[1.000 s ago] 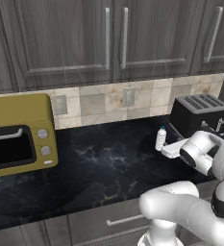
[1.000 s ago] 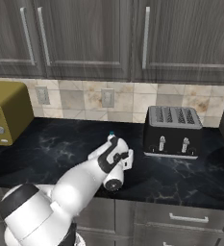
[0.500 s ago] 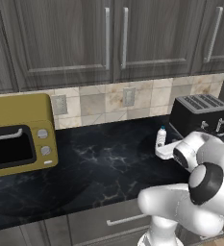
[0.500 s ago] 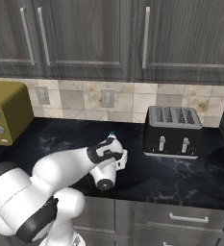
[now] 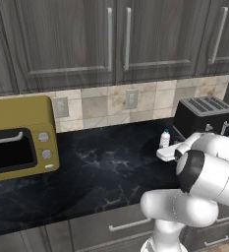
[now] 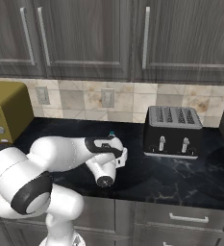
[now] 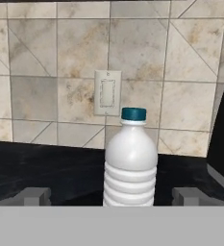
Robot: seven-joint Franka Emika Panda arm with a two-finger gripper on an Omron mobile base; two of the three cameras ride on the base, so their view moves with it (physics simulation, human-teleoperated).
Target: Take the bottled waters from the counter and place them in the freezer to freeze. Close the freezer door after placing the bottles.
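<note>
One bottled water (image 7: 130, 163), a ribbed white bottle with a teal cap, stands upright on the black veined counter (image 5: 101, 167) just left of the toaster. In the left base view the bottle (image 5: 164, 138) rises right behind my hand, and in the right base view its cap (image 6: 112, 133) peeks over my wrist. My gripper (image 7: 111, 197) is open and level with the bottle's lower half. Its fingertips (image 7: 34, 196) stand wide on either side, short of the bottle and not touching it. The freezer and its door are out of view.
A black toaster (image 6: 173, 129) stands close to the right of the bottle. A yellow toaster oven (image 5: 17, 140) sits at the counter's far left. Grey upper cabinets (image 5: 111, 39) hang above a tiled backsplash with a wall outlet (image 7: 107, 92).
The arm's elbow has swung higher and nearer the cameras. The hand has stayed by the bottle with its jaws just as wide.
</note>
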